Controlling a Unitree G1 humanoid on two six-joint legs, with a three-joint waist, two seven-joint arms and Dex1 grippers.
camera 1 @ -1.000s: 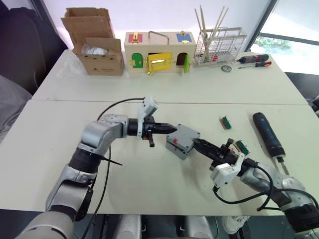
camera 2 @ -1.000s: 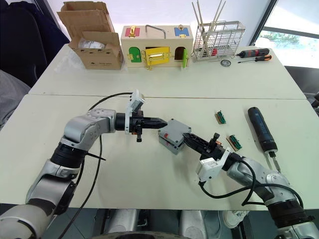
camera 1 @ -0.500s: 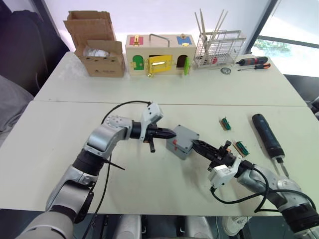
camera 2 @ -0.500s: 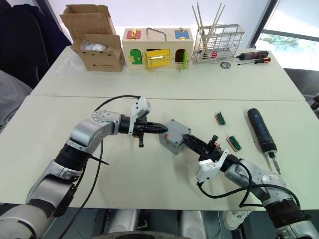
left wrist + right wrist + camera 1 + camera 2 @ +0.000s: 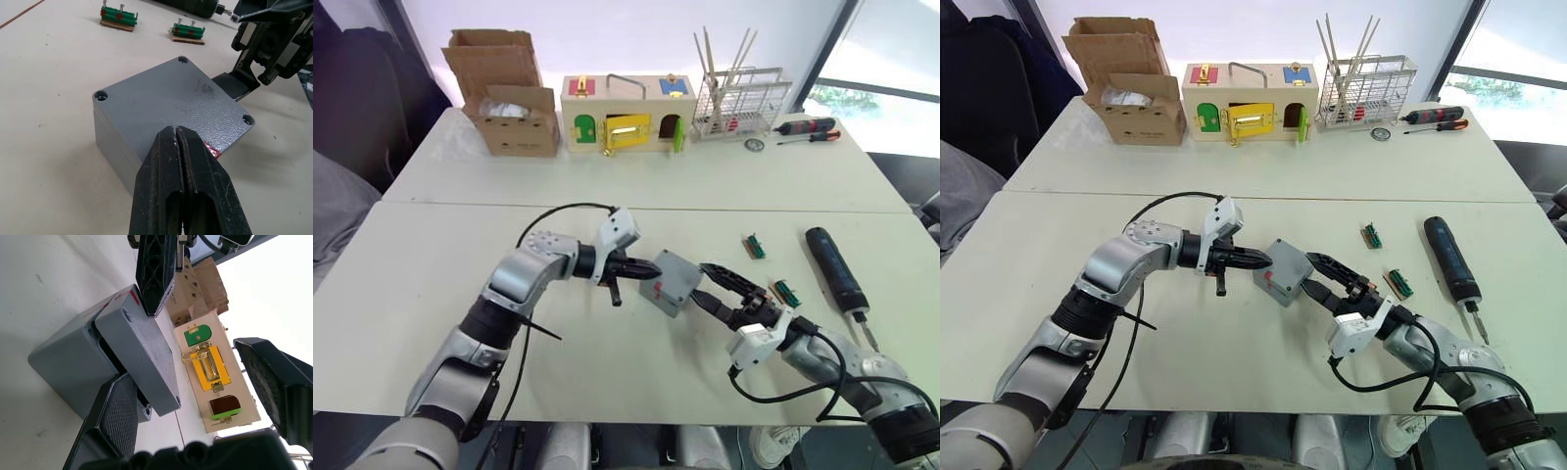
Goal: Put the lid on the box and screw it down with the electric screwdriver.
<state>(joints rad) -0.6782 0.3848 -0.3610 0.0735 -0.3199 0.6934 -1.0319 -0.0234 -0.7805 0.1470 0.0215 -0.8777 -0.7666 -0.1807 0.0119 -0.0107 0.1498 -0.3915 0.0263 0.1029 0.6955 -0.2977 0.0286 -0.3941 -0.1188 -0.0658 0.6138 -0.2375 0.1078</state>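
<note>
1. back edge of the worktop [image 5: 431, 294]: open cardboard box [image 5: 509, 108], wooden latch box [image 5: 626, 113] with coloured doors, wire rack [image 5: 741, 96] with sticks standing in it, two slim hand screwdrivers [image 5: 808, 128] at the far right.
2. two small green terminal blocks [image 5: 755, 245] lie between the grey parts and the electric screwdriver [image 5: 834, 268], which lies flat at the right side of the worktop, bit end toward the near edge, well apart from both claws.
3. a black cable loops from the left arm across the worktop, near the box but not touching it.
4. the box [image 5: 1268, 282] sits mid-worktop between the two claws; a red mark shows on its side facing the left claw.
5. the lid [image 5: 171, 103] rests on the box, tilted and offset; in the right wrist view a gap shows between lid and box on the side toward the right claw. corner screw holes are visible in the lid.
6. left claw [image 5: 649, 270]: fingers pressed together, nothing between them; tip sits at the lid's edge, just above the red mark.
7. right claw [image 5: 713, 286]: fingers spread wide. the lower finger [image 5: 115, 416] lies against the lid's underside at the box rim; the upper finger stands clear above the lid. it grips nothing.
</note>
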